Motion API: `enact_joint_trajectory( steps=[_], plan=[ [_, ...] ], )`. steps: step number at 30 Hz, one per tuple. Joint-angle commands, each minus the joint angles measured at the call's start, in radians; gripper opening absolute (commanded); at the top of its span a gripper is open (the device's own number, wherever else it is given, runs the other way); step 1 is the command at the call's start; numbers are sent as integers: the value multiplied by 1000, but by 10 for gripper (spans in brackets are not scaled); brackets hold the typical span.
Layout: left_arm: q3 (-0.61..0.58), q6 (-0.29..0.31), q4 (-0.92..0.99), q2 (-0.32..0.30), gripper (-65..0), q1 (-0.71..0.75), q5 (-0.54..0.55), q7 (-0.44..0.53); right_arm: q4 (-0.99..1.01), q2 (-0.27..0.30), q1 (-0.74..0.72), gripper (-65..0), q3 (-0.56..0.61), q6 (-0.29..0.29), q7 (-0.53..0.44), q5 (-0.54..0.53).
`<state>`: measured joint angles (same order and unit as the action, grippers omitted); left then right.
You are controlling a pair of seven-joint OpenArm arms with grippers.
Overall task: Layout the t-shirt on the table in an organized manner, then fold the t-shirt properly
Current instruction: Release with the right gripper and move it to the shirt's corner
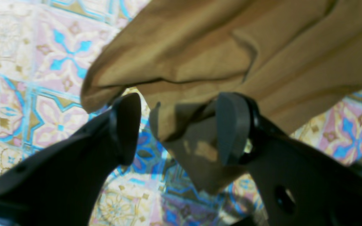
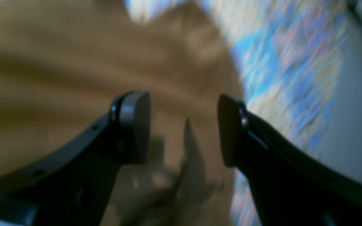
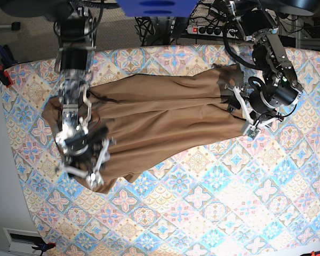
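Observation:
The tan-brown t-shirt point(image 3: 160, 117) lies stretched in long folds across the far half of the table point(image 3: 202, 213). At its right end, my left gripper point(image 3: 241, 114) stands open. In the left wrist view a folded edge of the t-shirt point(image 1: 231, 47) lies below the spread fingers of the left gripper point(image 1: 179, 128), on the table point(image 1: 27, 62). My right gripper point(image 3: 98, 160) is over the shirt's left end. The right wrist view is blurred and shows the right gripper point(image 2: 181, 128) open, close above the t-shirt point(image 2: 58, 78), with the table point(image 2: 278, 62) beside it.
A power strip with cables point(image 3: 208, 29) lies beyond the table's far edge. A red clamp point(image 3: 0, 72) grips the far left corner. Grey floor runs along the left side. Bare patterned tabletop fills the near half.

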<state>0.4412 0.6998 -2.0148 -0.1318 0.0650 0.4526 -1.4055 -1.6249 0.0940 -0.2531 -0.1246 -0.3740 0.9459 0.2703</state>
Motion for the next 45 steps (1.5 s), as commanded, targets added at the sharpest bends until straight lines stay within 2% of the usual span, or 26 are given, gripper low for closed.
enact_joint_trajectory(
  steps=[1,3,7,10,13,15,19,23,25,30,33,39,45],
  plan=[
    [21,-2,-13,14,-282,-23,16,9,10,8,-27,-321,-7,3,-41,5],
    [71,-2,-13,31,-282,-31,16,9,71,11,-32,-321,-8,-10,-104,5],
    [87,-2,-13,28,-282,-43,16,9,234,72,-51,-321,-11,-90,-192,1],
    [87,-2,-13,28,-282,-38,16,9,358,77,-153,-321,-54,-109,-290,1],
    [89,-2,-14,28,-282,-17,16,9,481,77,-234,-321,-99,-164,-367,1],
    [89,-2,-14,28,-282,-14,16,9,572,80,-283,-321,-126,-170,-416,4],
    [89,-2,-14,30,-282,-14,13,9,743,140,-331,-321,-129,-170,-511,5],
    [81,-2,-13,36,-282,-18,15,9,820,148,-334,-321,-137,-170,-560,5],
    [51,-2,-16,53,-282,-20,16,9,794,161,-331,-321,-142,-170,-558,4],
    [-8,-2,-17,79,-282,3,16,9,691,174,-202,-321,-284,-170,-503,5],
    [-8,-2,-17,82,-282,12,16,9,572,174,-174,-321,-327,-170,-474,5],
    [-11,-2,-17,77,-282,14,15,9,248,174,-165,-321,-490,-170,-291,2],
    [-14,-2,-16,68,-282,26,12,9,-50,174,-28,-321,-576,-170,-81,1]
  ],
)
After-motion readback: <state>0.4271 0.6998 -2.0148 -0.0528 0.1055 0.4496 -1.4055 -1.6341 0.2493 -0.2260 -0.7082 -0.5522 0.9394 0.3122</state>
